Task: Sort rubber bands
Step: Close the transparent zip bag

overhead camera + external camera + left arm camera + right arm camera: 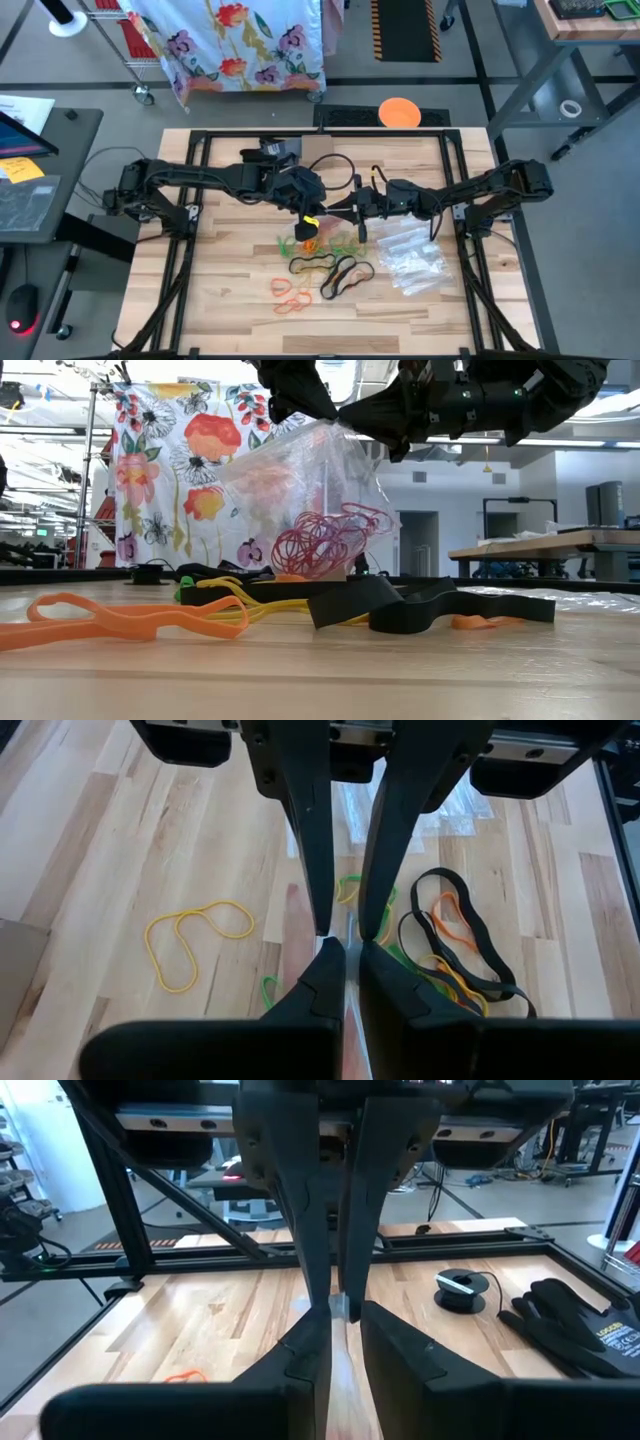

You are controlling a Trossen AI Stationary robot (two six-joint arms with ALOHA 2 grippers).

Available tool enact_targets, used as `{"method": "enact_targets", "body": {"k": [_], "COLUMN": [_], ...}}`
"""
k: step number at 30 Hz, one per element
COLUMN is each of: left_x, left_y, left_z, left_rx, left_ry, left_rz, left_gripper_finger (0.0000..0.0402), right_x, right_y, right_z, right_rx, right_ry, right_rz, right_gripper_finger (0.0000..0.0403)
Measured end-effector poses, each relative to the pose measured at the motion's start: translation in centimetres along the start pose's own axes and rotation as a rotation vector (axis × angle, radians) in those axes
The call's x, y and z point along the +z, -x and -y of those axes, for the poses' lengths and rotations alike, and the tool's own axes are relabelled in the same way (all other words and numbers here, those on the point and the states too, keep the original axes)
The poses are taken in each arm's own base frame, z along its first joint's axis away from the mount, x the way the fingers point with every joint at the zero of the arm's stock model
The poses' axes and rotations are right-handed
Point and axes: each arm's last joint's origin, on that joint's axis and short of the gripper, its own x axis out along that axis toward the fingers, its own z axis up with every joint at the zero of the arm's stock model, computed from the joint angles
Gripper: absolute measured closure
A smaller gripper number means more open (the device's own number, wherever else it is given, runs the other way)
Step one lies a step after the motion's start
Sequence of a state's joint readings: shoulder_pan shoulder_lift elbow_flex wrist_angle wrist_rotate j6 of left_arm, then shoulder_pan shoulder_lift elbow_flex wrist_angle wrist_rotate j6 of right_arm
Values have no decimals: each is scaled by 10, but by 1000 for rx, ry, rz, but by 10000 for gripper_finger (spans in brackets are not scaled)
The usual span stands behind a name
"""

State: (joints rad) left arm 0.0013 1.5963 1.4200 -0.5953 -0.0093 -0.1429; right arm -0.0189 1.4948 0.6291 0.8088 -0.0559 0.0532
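A clear plastic bag [300, 490] holding red rubber bands [325, 540] hangs over the table's middle. My left gripper [308, 214] is shut on its top. My right gripper [338, 210] faces it from the right, level. Its fingers stand a little apart on either side of the bag's upper edge [345, 1315]; I cannot tell whether they touch the film. Loose rubber bands lie on the wood below: green [335, 243], black [345, 275], orange [290, 295] and yellow [195, 940]. My left gripper pinches the clear bag's top edge [348, 945] between its two fingers, slanting down from the table's left. The bag hangs below the fingers with the red bands gathered low in it. I cannot tell whether its bottom touches the table.
A heap of empty clear zip bags [415, 258] lies to the right of the loose bands. Black gloves and a small spool [270, 152] sit at the far side. An orange disc [400, 112] lies beyond the far edge. The black frame rails [190, 250] border the wood.
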Motion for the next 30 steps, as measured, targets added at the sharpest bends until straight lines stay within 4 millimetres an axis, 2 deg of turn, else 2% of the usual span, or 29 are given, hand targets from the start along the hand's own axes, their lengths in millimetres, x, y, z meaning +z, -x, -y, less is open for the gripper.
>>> {"method": "enact_targets", "body": {"k": [8, 14, 30], "left_x": [0, 0, -3], "left_y": [0, 0, 0], "left_z": [0, 0, 0], "left_rx": [0, 0, 10], "left_ry": [-1, -4, 9], "left_rz": [1, 1, -32], "left_gripper_finger": [398, 398, 399], "right_x": [0, 2, 2], "right_y": [0, -1, -3], "right_z": [-1, -4, -7], "right_rx": [3, 57, 5], "right_ry": [2, 20, 40], "right_rz": [-1, -5, -22], "right_gripper_finger": [350, 397, 403]}}
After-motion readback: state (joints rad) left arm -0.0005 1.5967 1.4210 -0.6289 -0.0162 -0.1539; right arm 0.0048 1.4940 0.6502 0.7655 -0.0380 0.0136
